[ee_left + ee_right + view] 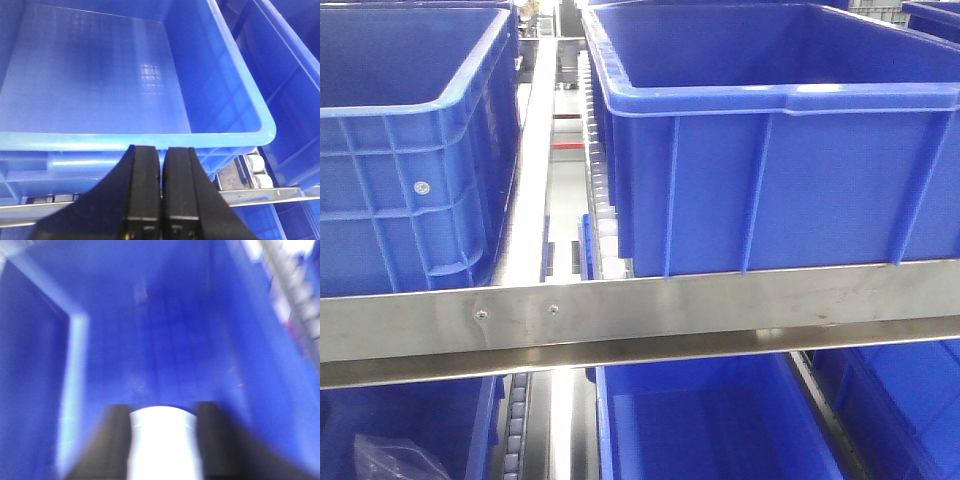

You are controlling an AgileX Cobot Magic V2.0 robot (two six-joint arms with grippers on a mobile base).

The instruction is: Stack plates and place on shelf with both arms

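- The left pincer (161, 200) is seen closed on nothing, its jaws pressed together, held just before the rim of a blue bin (150, 135)
- A pale, blurred object, presumably a plate (164, 440), is gripped between the jaws of the right pincer (165, 437), pointed into another blue bin (165, 325)
- The shelf rail (640, 310) is shown in front; no second plate is seen

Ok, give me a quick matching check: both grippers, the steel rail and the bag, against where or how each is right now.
1. left gripper
2. right gripper
3. rail
4. bag

A. just below the upper bins
B. jaws shut, empty
C. in the lower left bin
D. jaws on a blurred white plate

Pairs: 1-B, 2-D, 3-A, 4-C
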